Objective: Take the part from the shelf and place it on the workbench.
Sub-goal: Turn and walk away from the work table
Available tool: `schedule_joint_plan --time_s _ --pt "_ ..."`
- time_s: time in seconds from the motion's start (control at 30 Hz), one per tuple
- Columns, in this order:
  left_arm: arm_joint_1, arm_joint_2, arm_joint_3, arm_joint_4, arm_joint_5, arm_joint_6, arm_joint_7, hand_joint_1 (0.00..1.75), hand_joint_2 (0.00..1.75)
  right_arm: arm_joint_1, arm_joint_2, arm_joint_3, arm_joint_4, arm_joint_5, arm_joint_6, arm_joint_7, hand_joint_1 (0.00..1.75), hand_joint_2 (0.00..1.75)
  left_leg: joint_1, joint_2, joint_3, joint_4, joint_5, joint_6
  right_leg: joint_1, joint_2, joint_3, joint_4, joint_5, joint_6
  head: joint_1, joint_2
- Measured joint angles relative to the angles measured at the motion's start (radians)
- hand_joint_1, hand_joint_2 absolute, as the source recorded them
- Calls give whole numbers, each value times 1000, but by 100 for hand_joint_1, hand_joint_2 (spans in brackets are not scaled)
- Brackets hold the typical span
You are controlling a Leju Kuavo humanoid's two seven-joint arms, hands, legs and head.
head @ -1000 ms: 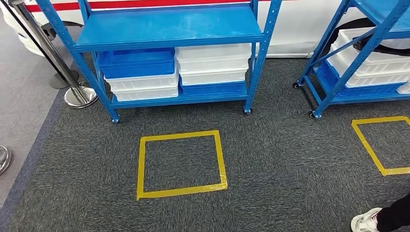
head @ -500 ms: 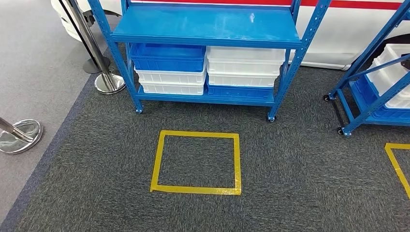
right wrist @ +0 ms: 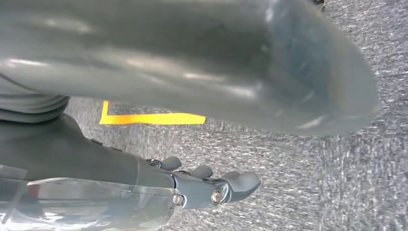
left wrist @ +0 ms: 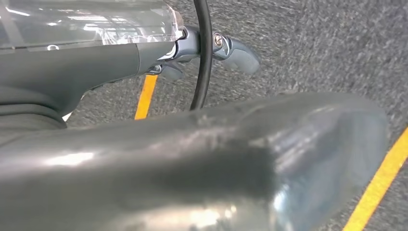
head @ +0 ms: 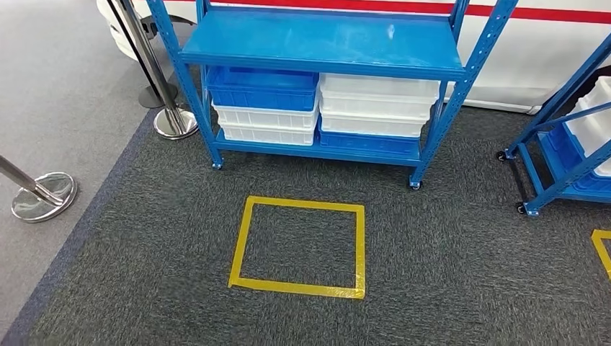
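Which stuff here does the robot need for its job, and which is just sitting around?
For the job: shelf, its bins, left hand, right hand.

Just around: yellow floor square, silver posts, second shelf. The part and workbench can't be made out.

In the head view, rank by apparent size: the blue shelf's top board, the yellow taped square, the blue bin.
1. Top board, widest.
2. Yellow taped square, somewhat smaller, though nearer the camera.
3. Blue bin, smallest, partly hidden under the board.

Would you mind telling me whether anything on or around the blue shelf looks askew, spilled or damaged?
Nothing stands out. The blue shelf stands level, its blue crates and white crates are neatly stacked, and the yellow tape square on the carpet looks intact.
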Motion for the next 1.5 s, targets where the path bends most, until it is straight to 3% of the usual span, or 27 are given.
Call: schedule_joint_plan --time_s 0.07,0.13,0.17,0.23,0.27,0.3,0.33,0.4,0.43,0.5,0.6,0.67,0.77,0.8,0.83,0.87,0.93,0.97,1.0,1.13,1.2,1.27,1.3,1.33,1.37,1.43,1.5 --pt "2 0 3 0 0 0 0 0 0 -3 0 -1 0 0 0 -1 0 0 2 -4 8 -12 -3 12 0 -1 5 6 2 11 0 0" --pt "4 -1 4 0 0 0 0 0 0 -3 0 -4 -1 0 0 -3 0 0 6 -8 29 -25 -5 24 0 5 -6 46 -16 19 0 0" --pt "3 -1 5 0 0 0 0 0 0 -3 0 -5 -1 0 0 -3 0 0 7 -9 38 -29 -6 30 -2 10 -31 92 -38 22 0 0" --pt "2 -1 5 0 0 0 -1 0 0 -3 0 -8 -1 0 0 -3 0 0 6 -11 45 -30 -13 36 -4 17 -114 217 -91 29 0 0" --pt "2 -1 5 0 0 -1 -1 0 0 -2 0 -8 -1 0 0 -3 0 0 5 -13 49 -30 -18 37 -5 18 -154 267 -104 31 0 0" --pt "3 -1 5 0 0 -1 -1 0 0 -1 0 -8 -1 0 0 -3 0 0 5 -15 55 -30 -23 36 -5 18 -179 287 -98 33 0 0" --pt "3 -1 5 0 0 -1 0 0 0 0 0 -9 -1 0 0 -3 0 0 5 -18 64 -30 -30 34 -5 18 -185 269 -69 33 0 0" --pt "6 -1 6 0 0 -1 0 0 0 5 -1 -10 -1 0 0 -3 0 0 5 -22 85 -30 -46 27 -5 19 -153 146 27 27 1 0" --pt "7 -2 6 0 0 -1 0 0 0 7 -1 -11 -1 0 0 -3 0 0 4 -24 94 -28 -55 22 -3 19 -135 85 56 22 1 0" --pt "5 -2 6 1 0 -1 0 0 0 8 -2 -13 -1 0 0 -3 0 0 2 -25 102 -25 -69 9 1 20 -118 28 75 10 0 0" --pt "2 -1 6 1 0 -1 0 0 0 6 -1 -14 -1 0 0 -4 0 0 1 -24 112 -4 -79 -7 0 19 -102 23 70 -10 0 0" --pt "1 -2 6 1 -1 -2 -1 0 0 6 0 -14 -1 0 0 -4 0 0 4 -19 77 70 -96 -16 -2 17 -83 20 61 -23 0 0" --pt "0 -1 6 1 -1 -2 0 0 0 6 0 -15 -1 0 0 -4 0 0 8 -15 -40 246 -166 -28 -1 17 -63 18 40 -31 0 0" --pt "2 -1 6 1 0 -2 0 0 0 6 0 -15 -1 0 0 -4 0 0 9 -15 -68 270 -176 -29 -1 17 -53 18 31 -31 0 0" --pt "3 -1 6 1 0 -2 -1 0 0 6 0 -15 -1 0 0 -4 0 0 9 -15 -80 261 -166 -29 0 18 -41 18 22 -30 0 0" --pt "5 -1 6 1 0 -2 -1 0 0 7 0 -15 -1 0 0 -4 0 0 9 -15 -77 219 -131 -26 0 18 -26 18 11 -28 0 0" --pt "7 0 6 1 0 -2 0 0 0 8 1 -16 -1 0 0 -4 0 0 5 -11 -52 96 -34 -14 0 17 -1 18 -9 -23 1 0" --pt "8 0 6 1 0 -2 0 0 0 7 3 -16 0 0 0 -4 0 0 1 -9 -43 51 -6 -7 0 17 6 16 -17 -19 1 0" --pt "8 0 6 1 -1 -1 0 0 0 5 4 -16 0 0 0 -4 0 0 -3 -7 -39 26 8 -1 0 17 11 12 -22 -14 1 0" --pt "9 1 6 2 -1 -1 0 0 0 2 4 -16 0 0 0 -4 0 0 -2 -12 8 -17 5 27 0 19 22 44 -11 11 1 0" --pt "8 0 6 2 -3 -2 0 0 0 1 4 -17 -1 0 1 -4 0 0 2 -14 35 -32 -1 37 -2 21 -28 132 -37 17 1 0" --pt "7 0 6 2 -7 -2 1 0 0 0 4 -17 -1 1 2 -5 0 0 2 -15 50 -34 -16 41 -5 22 -115 239 -88 23 1 0" --pt "7 0 6 2 -9 -2 2 0 0 1 4 -17 -1 2 2 -5 0 0 2 -16 61 -34 -26 40 -6 22 -150 268 -105 26 1 0" --pt "8 0 6 2 -11 -2 3 0 0 3 4 -18 -1 2 2 -5 0 0 2 -18 74 -34 -37 38 -7 21 -170 267 -104 29 1 0" --pt "10 0 6 2 -12 -2 3 0 0 5 3 -19 -1 3 2 -5 0 0 3 -20 90 -34 -49 35 -8 21 -175 237 -82 30 1 0" --pt "13 -1 7 2 -12 -2 3 0 0 12 2 -22 -1 3 2 -5 0 0 3 -22 119 -32 -75 26 -10 21 -165 125 24 29 1 0" --pt "13 -2 7 3 -13 -2 4 0 0 15 1 -23 -1 4 5 -6 0 0 1 -23 132 -29 -99 14 -7 21 -159 52 99 17 1 0"
